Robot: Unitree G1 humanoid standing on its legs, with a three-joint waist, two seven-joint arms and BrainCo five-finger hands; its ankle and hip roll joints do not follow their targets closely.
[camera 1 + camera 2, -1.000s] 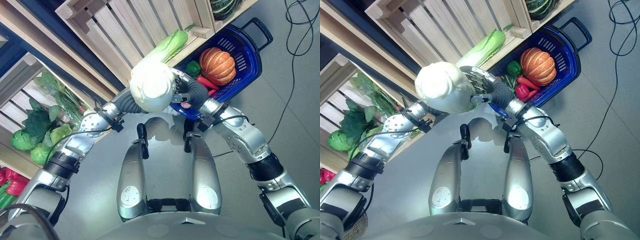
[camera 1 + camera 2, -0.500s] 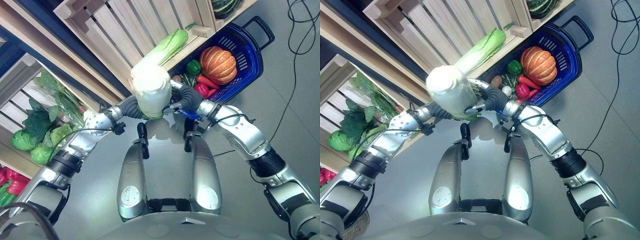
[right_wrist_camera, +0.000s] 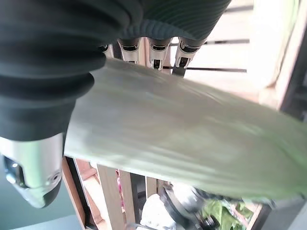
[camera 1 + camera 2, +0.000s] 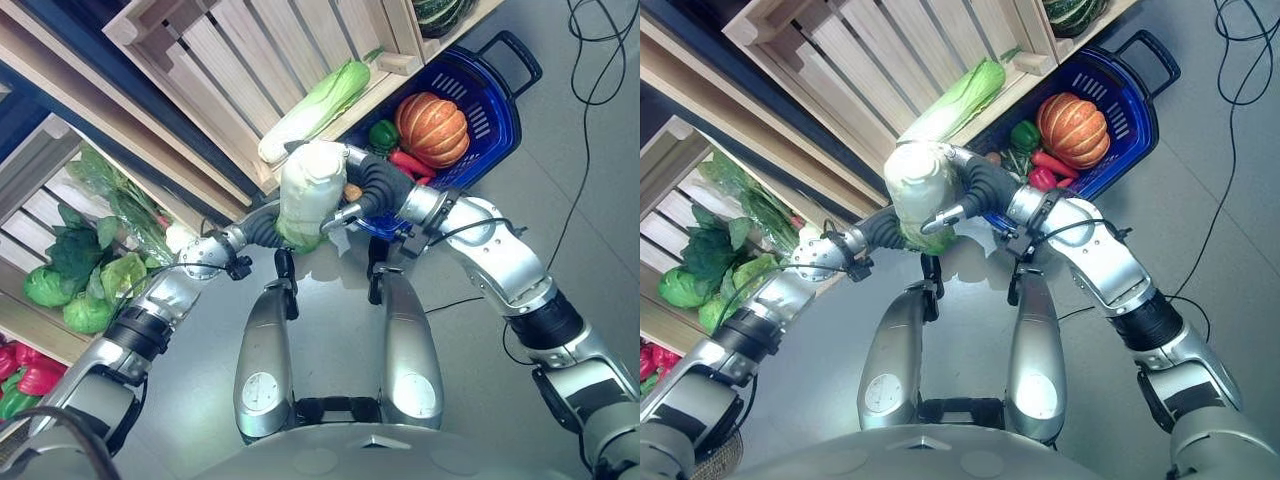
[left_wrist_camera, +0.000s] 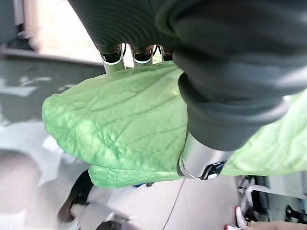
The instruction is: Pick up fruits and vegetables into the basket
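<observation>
Left hand clamped on, right hand still open around, one pale green-and-white napa cabbage [image 4: 308,190], held upright in the air at the middle of the scene, white stalk end up, leafy green end down. Left hand [image 4: 262,226] under its dark ribbed cover pressed against the cabbage's left side low down, fingers [image 5: 113,61] wrapped round the wrinkled green leaves. Right hand [image 4: 975,185] against the cabbage's right side, thumb across the near face, fingers [image 3: 156,52] spread open behind the pale stalk.

Just to the right and farther off, on the grey floor [image 4: 580,190], a blue plastic shopping basket with a black handle [image 4: 492,128]. Inside it: a ribbed orange pumpkin [image 4: 432,129], a green bell pepper [image 4: 384,135], a red pepper [image 4: 410,165] and a small brown potato [image 4: 352,192] close to the right hand's wrist. Cabbage held beside the basket's near left corner, not over its opening.

Beyond the cabbage, a second long napa cabbage [image 4: 315,107] lying in a slatted pale wooden crate [image 4: 220,70]. At far left, another wooden crate [image 4: 40,190] with dark leafy greens [image 4: 75,250] and round green cabbages [image 4: 45,285]; red peppers [image 4: 25,370] at the near left edge.
</observation>
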